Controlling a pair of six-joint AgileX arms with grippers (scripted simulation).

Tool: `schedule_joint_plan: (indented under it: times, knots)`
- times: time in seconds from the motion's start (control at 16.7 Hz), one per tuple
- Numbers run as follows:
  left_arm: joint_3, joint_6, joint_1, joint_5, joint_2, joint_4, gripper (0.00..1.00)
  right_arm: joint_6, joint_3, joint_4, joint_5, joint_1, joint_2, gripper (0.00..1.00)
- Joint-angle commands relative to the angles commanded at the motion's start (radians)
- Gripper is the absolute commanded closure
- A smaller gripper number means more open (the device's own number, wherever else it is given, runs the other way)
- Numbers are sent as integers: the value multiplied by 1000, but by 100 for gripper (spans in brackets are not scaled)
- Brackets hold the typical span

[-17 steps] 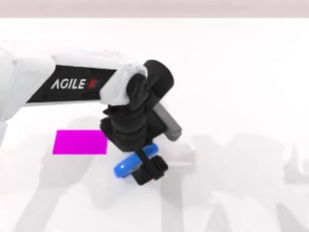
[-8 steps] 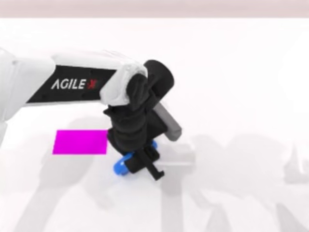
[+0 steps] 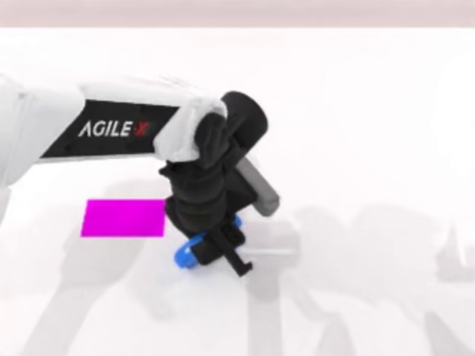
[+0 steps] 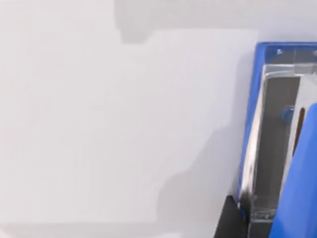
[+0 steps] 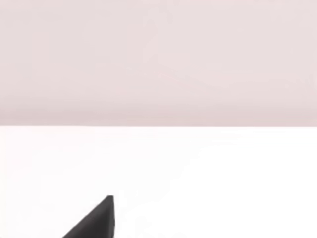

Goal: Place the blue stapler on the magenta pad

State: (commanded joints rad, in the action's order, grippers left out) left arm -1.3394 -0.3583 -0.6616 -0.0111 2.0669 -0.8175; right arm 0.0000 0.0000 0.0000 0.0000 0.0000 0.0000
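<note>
The blue stapler (image 3: 187, 254) lies slantwise just right of the magenta pad (image 3: 123, 218), off the pad's near right corner. My left gripper (image 3: 225, 252) is down over the stapler's middle and shut on it, so only the two blue ends show in the top view. The left wrist view has the stapler (image 4: 250, 124) very close, grey metal inside blue, with one dark finger (image 4: 229, 220) pressed against its side. My right arm is out of the top view, and its wrist view shows only a dark wedge (image 5: 96, 220) of its gripper.
The white table (image 3: 356, 148) stretches open to the right and back. Grey shadows of the arms fall across its near part. The left arm's white link (image 3: 111, 130) reaches in from the left above the pad.
A second ago the left gripper was already down at the stapler, open, with most of the stapler showing. It then closed on the stapler and has barely moved in the last half second. The pad has not moved.
</note>
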Motion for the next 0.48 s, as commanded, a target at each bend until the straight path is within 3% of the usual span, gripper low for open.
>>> schedule_joint_plan:
  times: [0.48]
  knots:
    - [-194, 1, 16, 1, -98, -310, 100, 0, 0, 0, 0, 0, 0, 0]
